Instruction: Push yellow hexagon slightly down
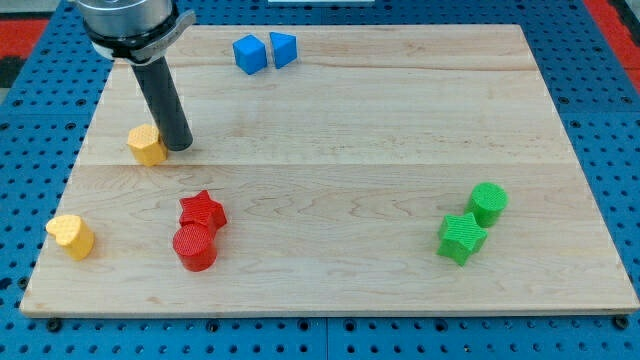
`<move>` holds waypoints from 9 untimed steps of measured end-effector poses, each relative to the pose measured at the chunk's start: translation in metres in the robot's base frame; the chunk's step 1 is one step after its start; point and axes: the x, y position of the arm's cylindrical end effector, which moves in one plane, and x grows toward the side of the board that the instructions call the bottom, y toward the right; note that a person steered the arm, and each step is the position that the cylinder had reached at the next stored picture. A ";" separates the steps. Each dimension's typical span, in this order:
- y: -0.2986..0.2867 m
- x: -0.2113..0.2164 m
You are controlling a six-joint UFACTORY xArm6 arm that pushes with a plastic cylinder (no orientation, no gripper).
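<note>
The yellow hexagon (pixel 146 145) lies on the wooden board (pixel 350 120) at the view's left, in the upper half. My tip (pixel 180 146) stands right beside it, on its right side, touching or almost touching it. The dark rod rises from there to the arm's head at the view's top left.
A yellow heart (pixel 70 236) lies at the lower left. A red star (pixel 203 211) and a red cylinder (pixel 195 247) sit together below the hexagon. A blue cube (pixel 249 54) and a blue block (pixel 283 49) are at the top. A green star (pixel 461 238) and green cylinder (pixel 488 203) are at the right.
</note>
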 end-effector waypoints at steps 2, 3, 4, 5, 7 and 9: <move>0.014 -0.004; -0.007 0.008; 0.007 -0.055; -0.044 -0.020; -0.055 0.059; -0.047 0.050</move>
